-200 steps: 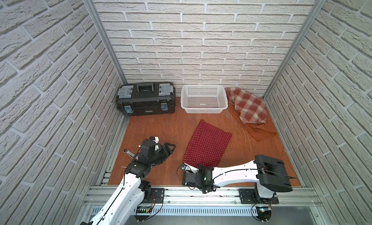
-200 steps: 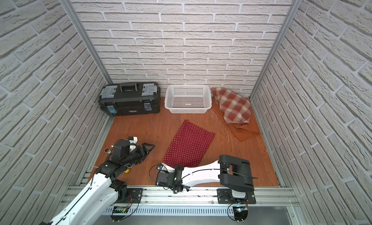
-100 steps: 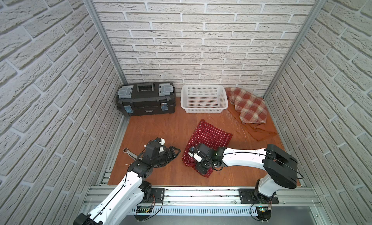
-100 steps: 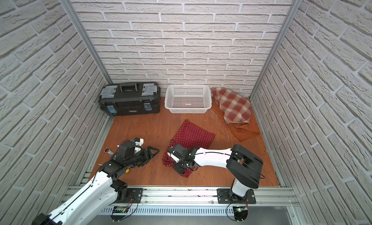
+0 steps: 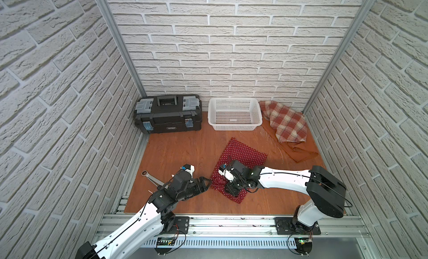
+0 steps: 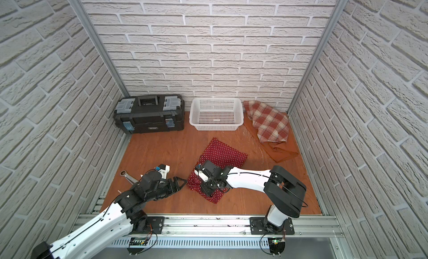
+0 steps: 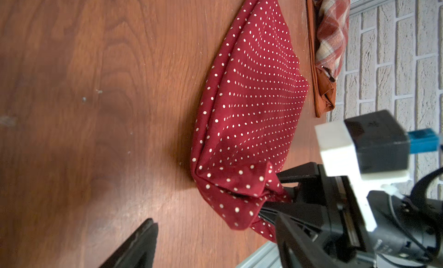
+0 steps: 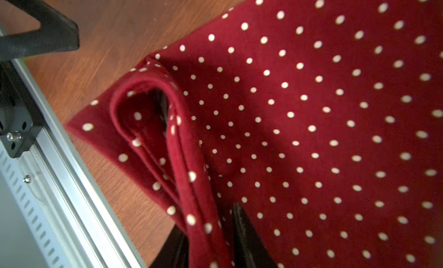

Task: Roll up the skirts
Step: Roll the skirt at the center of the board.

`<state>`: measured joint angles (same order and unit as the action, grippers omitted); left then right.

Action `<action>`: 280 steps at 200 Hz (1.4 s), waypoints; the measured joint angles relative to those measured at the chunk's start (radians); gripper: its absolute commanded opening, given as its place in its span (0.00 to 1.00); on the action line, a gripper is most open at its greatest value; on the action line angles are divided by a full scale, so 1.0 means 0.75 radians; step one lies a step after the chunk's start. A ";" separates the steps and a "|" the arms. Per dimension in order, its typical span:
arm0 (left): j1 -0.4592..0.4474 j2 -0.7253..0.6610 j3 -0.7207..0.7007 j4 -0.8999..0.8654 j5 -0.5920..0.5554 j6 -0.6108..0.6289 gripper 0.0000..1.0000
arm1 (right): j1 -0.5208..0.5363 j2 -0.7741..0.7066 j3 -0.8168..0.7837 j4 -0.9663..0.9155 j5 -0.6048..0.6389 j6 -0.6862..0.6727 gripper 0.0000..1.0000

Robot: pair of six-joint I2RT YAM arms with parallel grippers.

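Here, three skirts [image 5: 287, 123]: right hand [image 5: 232, 189] pinches the dotted skirt [image 5: 243, 153]; left hand [image 5: 205, 181] gapes empty.

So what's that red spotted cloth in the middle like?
The polka-dot skirt is soft, dark red cloth with small white dots. Its far part lies flat on the wooden table; the near edge is folded over and bunched, a fold sitting between the fingers of the right pincer, whether gripped is unclear.

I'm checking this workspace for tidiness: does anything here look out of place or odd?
Yes. A metal wrench lies on the table beside the left arm, a stray tool among clothes. Also, the polka-dot skirt has its near end bunched, not neatly rolled.
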<state>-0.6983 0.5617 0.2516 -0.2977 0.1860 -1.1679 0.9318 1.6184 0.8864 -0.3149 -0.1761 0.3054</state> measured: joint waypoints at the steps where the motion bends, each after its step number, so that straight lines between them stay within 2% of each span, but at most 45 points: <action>1: -0.001 -0.001 -0.001 0.000 -0.002 -0.001 0.81 | 0.000 0.000 0.000 0.000 0.001 0.000 0.31; 30: -0.075 -0.030 -0.019 -0.005 -0.045 -0.029 0.79 | -0.016 -0.001 0.003 -0.005 0.051 -0.015 0.31; 58: -0.148 -0.010 -0.032 0.018 -0.089 -0.050 0.70 | -0.042 0.000 0.010 -0.005 0.081 -0.035 0.31; 80: -0.192 0.051 -0.037 0.057 -0.115 -0.052 0.66 | -0.062 0.010 0.038 -0.004 0.108 -0.050 0.30; 127: -0.238 0.246 -0.038 0.224 -0.175 -0.036 0.71 | -0.090 0.085 0.063 0.005 0.145 -0.079 0.29; 176: -0.250 0.519 0.005 0.342 -0.217 0.009 0.70 | -0.091 0.105 0.062 0.001 0.175 -0.089 0.29; 215: -0.259 0.622 0.012 0.470 -0.274 0.045 0.71 | -0.091 0.116 0.062 0.001 0.186 -0.104 0.28; 236: -0.263 0.702 0.031 0.536 -0.282 0.092 0.66 | -0.094 0.125 0.062 0.003 0.191 -0.105 0.28; 280: -0.285 0.909 0.078 0.708 -0.311 0.181 0.44 | -0.099 0.125 0.062 0.003 0.194 -0.114 0.28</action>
<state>-0.9119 1.2438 0.3103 0.2329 -0.0475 -1.0321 0.8574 1.7119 0.9329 -0.3130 -0.0303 0.2199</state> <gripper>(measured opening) 0.497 0.275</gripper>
